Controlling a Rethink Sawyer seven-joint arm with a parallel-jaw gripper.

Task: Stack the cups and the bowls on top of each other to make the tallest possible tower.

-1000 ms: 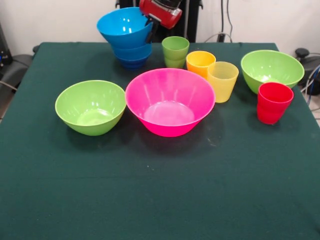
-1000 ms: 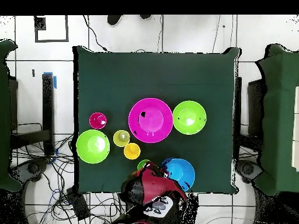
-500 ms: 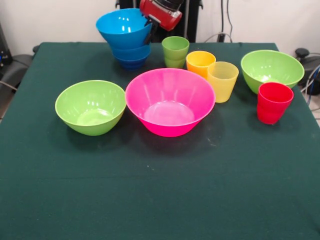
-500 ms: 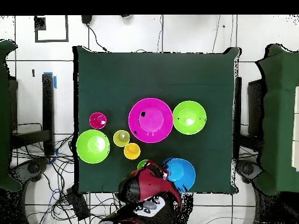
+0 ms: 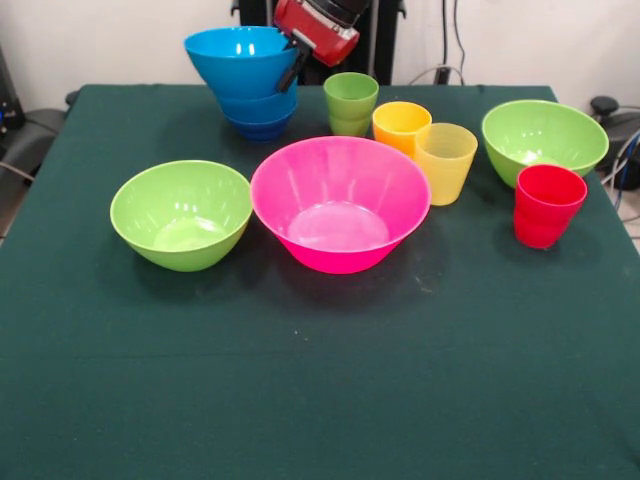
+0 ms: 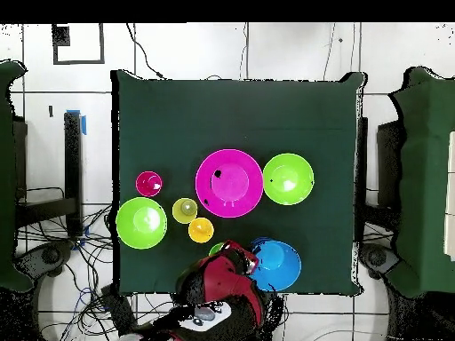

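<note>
My gripper [image 5: 296, 52] is shut on the right rim of the bright blue bowl [image 5: 238, 62] and holds it tilted a little above two smaller blue bowls [image 5: 262, 112], nested at the table's far side. In the overhead view the gripper [image 6: 249, 262] is at that bowl's [image 6: 277, 265] left rim. The green cup [image 5: 350, 103], orange cup [image 5: 400, 124], yellow cup [image 5: 445, 160] and red cup [image 5: 545, 205] stand upright to the right. The pink bowl [image 5: 340, 203] sits mid-table between two lime bowls [image 5: 182, 213] [image 5: 543, 138].
The dark green table [image 5: 320, 400] has its near half bare. The green cup stands just right of the blue stack, under the red arm. Cables lie on the floor [image 6: 71, 257] beside the table.
The bright blue bowl has shifted left in the front view, levelling out, with the gripper still on its rim. The two smaller blue bowls have shifted left too.
</note>
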